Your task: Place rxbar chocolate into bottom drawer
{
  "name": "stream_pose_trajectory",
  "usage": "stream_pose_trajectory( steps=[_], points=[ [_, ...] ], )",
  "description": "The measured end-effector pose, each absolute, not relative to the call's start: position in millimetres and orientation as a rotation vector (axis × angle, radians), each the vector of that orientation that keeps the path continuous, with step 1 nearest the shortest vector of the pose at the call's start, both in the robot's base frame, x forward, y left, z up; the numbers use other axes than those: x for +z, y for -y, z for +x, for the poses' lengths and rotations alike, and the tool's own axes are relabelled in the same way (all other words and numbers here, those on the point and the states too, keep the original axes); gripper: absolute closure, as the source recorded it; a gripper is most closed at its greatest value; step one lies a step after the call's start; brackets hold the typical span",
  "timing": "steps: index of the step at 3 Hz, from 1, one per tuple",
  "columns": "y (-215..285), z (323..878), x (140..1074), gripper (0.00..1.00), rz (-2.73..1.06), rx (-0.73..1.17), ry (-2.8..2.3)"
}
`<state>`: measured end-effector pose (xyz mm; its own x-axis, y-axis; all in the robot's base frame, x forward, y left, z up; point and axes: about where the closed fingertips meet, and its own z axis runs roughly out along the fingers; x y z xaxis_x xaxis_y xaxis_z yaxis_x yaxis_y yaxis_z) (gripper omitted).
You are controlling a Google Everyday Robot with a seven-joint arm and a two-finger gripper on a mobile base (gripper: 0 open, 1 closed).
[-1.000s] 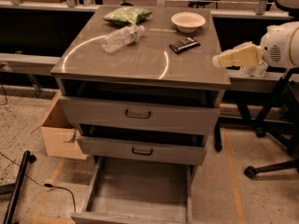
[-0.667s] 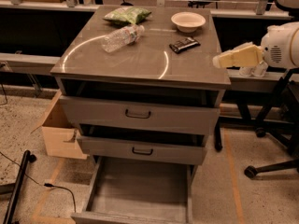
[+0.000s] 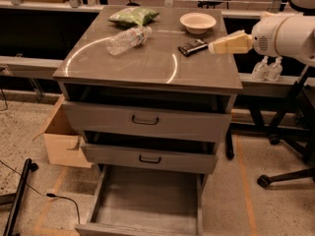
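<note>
Cabinet top (image 3: 147, 65) holds bar (image 3: 192, 47); gripper (image 3: 212, 46) at its 3 o'clock, grip unclear. Reaching step, I judge; grasp next, drawer (image 3: 147, 198) open.

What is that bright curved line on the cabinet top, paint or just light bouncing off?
Camera view: it looks like glare, a pale arc on the glossy cabinet top, curving from beside the plastic bottle to the front left edge, with another near the rxbar chocolate. Same view: the claw, just right of that bar, is brightly lit; the open bottom drawer lies dimmer.
</note>
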<state>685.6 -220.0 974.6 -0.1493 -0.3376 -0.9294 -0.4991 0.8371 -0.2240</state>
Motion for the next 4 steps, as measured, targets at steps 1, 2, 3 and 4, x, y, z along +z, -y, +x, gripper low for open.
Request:
stream_pose_trajectory(
  steps=[1, 2, 3, 4],
  points=[
    [214, 726, 964, 0.0, -0.639, 0.174, -1.725],
    [214, 761, 942, 0.0, -0.639, 0.166, -1.732],
    [210, 787, 923, 0.0, -0.639, 0.173, -1.754],
    [207, 805, 900, 0.0, -0.658, 0.164, -1.785]
  ],
)
